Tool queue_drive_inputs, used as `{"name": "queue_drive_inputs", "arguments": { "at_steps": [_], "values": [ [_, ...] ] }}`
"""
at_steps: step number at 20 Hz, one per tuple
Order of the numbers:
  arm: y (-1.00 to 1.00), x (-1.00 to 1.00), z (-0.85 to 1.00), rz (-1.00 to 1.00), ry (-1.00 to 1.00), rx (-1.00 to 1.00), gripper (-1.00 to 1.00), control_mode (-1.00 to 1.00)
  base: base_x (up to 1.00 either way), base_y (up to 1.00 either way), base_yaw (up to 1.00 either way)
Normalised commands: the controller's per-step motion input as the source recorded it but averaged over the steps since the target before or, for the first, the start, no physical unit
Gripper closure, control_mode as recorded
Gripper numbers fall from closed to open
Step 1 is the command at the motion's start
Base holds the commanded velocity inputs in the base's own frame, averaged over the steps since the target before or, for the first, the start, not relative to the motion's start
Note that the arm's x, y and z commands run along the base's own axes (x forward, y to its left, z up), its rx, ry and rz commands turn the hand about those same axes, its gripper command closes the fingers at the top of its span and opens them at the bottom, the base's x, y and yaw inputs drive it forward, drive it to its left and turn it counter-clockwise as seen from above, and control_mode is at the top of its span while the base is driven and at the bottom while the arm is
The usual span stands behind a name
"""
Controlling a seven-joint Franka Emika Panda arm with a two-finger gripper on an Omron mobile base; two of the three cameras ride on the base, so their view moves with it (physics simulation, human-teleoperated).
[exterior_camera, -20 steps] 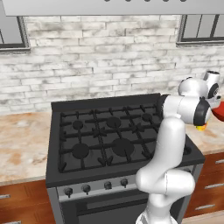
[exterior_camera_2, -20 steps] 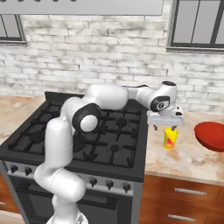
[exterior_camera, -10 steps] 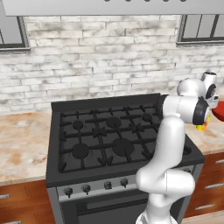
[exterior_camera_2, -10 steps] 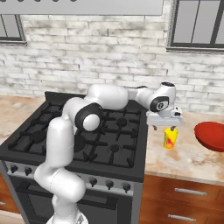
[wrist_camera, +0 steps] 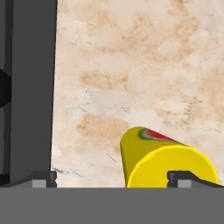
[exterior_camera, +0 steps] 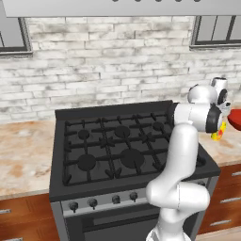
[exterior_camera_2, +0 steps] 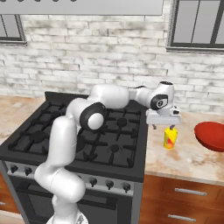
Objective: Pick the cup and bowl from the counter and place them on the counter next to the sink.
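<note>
The cup [exterior_camera_2: 170,138] is yellow with red and green marks and stands on the beige counter [exterior_camera_2: 188,158] just right of the stove. My gripper [exterior_camera_2: 165,126] hangs open directly above it, fingers pointing down and apart from it. In the hand view the cup [wrist_camera: 166,159] lies low under the right fingertip [wrist_camera: 192,177], with the gripper [wrist_camera: 118,178] holding nothing. The red bowl [exterior_camera_2: 212,135] rests on the counter further right; its edge, the bowl [exterior_camera: 235,117], also peeks out behind my arm. The sink is out of view.
The black gas stove [exterior_camera_2: 87,131] with raised grates lies left of the cup, its edge [wrist_camera: 30,87] close to the left finger. A brick wall and window stand behind the counter. Wooden drawers [exterior_camera_2: 183,192] sit below.
The hand has shifted slightly to the left, jaws still wide. The cup and bowl have not moved.
</note>
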Motion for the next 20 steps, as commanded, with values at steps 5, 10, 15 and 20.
{"name": "queue_drive_inputs", "arguments": {
  "at_steps": [5, 10, 15, 20],
  "values": [
    [0.00, 0.00, -0.15, 0.00, 0.03, 0.00, -1.00, -1.00, 0.00, 0.00, 0.00],
    [-0.10, 0.00, -0.15, 0.00, 0.03, 0.00, -1.00, -1.00, 0.00, 0.00, 0.00],
    [-0.17, 0.05, -0.16, 0.00, 0.02, 0.01, -1.00, -1.00, 0.00, 0.00, 0.00],
    [-0.05, 0.02, -0.14, 0.00, 0.00, 0.03, -1.00, -1.00, 0.00, 0.00, 0.00]
  ]
}}
